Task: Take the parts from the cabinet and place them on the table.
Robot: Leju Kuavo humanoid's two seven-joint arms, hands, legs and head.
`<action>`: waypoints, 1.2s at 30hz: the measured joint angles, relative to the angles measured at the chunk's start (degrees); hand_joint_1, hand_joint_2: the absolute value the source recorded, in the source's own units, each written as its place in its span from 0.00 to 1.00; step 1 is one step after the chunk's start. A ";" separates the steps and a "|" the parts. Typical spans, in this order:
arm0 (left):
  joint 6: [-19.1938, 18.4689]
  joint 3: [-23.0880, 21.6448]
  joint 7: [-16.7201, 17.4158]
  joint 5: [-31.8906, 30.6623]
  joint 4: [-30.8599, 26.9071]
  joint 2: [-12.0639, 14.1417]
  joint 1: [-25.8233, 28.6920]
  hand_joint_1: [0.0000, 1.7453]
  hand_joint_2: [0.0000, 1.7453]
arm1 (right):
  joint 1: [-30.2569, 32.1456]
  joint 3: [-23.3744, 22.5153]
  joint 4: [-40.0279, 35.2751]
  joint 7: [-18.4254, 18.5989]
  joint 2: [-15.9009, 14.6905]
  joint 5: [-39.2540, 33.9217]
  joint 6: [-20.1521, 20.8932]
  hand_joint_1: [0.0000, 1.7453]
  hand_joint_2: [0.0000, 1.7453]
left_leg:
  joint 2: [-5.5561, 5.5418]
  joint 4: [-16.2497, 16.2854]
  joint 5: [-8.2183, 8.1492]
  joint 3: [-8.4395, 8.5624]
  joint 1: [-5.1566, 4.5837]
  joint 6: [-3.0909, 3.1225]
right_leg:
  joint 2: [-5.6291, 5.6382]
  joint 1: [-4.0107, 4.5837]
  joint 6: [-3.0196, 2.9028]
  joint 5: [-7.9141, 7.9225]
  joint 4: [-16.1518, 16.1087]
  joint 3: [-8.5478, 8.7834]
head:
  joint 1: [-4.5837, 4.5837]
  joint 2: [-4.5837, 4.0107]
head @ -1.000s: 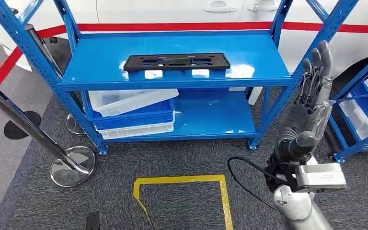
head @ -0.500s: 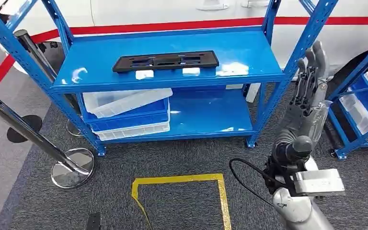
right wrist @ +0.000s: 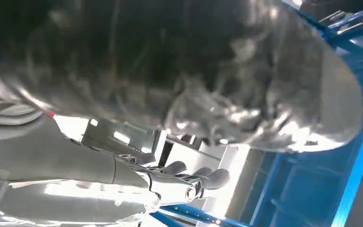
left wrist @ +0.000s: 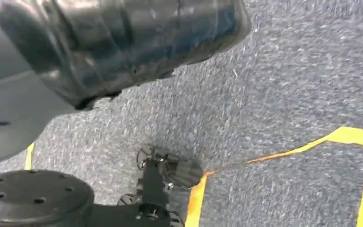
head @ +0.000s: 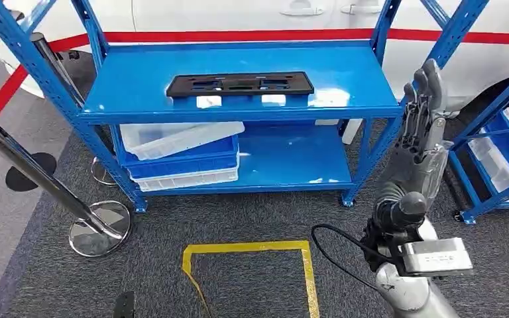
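One black flat part (head: 240, 84) lies on the top shelf of the blue cabinet (head: 139, 83), lengthwise along the shelf and a little toward its front edge, with pale reflections on the blue surface just in front of it. It has several cut-out slots along its length. Nothing touches it.

The right hand (head: 419, 139) is raised in front of the cabinet's front right post, well apart from the part. Its fingers (head: 431, 83) point upward, stretched out and close together, and they hold nothing, so the hand is released. The right wrist view shows the same fingers (right wrist: 203, 177) extended against blue shelf rails, with much of that picture blurred by a dark shiny surface. A black cable (head: 335, 242) loops from the right forearm over the carpet.

Whether the left hand is released or clenched cannot be told; the left wrist view looks down at grey carpet (left wrist: 288, 85) and a strip of yellow tape (left wrist: 283, 151).

On the lower shelf, at its left end, stacked plastic bins (head: 182, 156) sit, white and blue, the topmost one tilted. On the carpet before the cabinet, yellow tape (head: 248, 250) marks a square outline. A chrome stanchion post (head: 46, 182) with a round base stands to the left of the cabinet. A second blue rack (head: 504, 152) holding pale bins stands to the right, and a white vehicle body with a red stripe (head: 258, 36) runs behind the cabinet.
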 joint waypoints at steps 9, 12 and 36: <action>-0.04 -0.02 0.02 0.02 0.00 0.00 -0.40 0.00 0.00 | -0.22 0.39 -0.02 0.94 -0.46 2.05 0.68 0.00 0.00 | -0.15 3.00 -2.20 -1.01 0.17 -2.68 | 0.08 -0.04 -2.46 3.65 -12.45 6.25 | -0.30 0.00; -0.11 -0.04 0.02 0.02 0.00 -0.09 -0.47 0.00 0.00 | -0.23 0.52 0.02 1.14 -0.46 2.08 1.51 0.00 0.00 | -0.09 15.48 -7.26 -7.64 0.38 -3.26 | -0.03 0.19 -3.06 3.26 -12.44 6.43 | -0.59 0.00; 0.09 -0.22 -0.18 0.28 0.04 -0.24 -0.73 0.00 0.00 | -0.16 1.79 1.22 2.27 -0.85 2.05 1.66 0.00 0.00 | -0.19 0.30 -4.50 3.34 -0.35 -1.32 | -0.15 0.45 -1.72 6.10 -12.28 2.96 | -0.11 0.00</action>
